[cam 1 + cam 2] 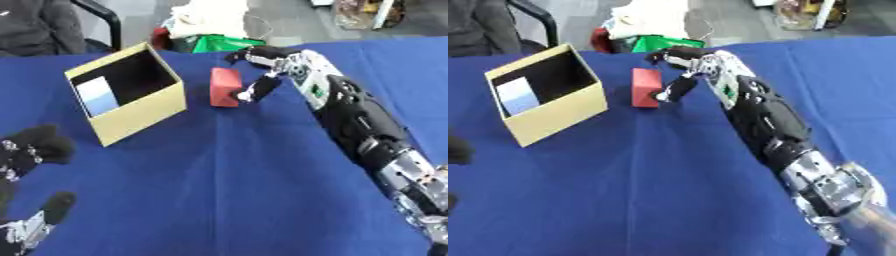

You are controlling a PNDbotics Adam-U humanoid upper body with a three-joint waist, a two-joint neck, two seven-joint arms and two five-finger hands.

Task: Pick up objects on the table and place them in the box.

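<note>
Left eye view showed the right hand [262, 70] stretched far across the blue table [236, 190], fingers open about the red block [224, 87]. The thumb was at the block's right face, low down, while the other fingers reached over behind its top. The block stood upright on the cloth, just right of the box [131, 95] and not touching it. The box sat tilted toward the camera, its mouth open, a pale blue-and-white thing [97, 96] inside against the left wall. The left hand [31, 150] rested at the lower left corner, fingers relaxed and up, well apart from the block and holding nothing.

Right eye view gave the same reach from a slightly shifted angle: thumb on the block's right side, fingers arched above its far edge, the block between hand and box. Only a dark sliver of the left hand showed at the left edge.
</note>
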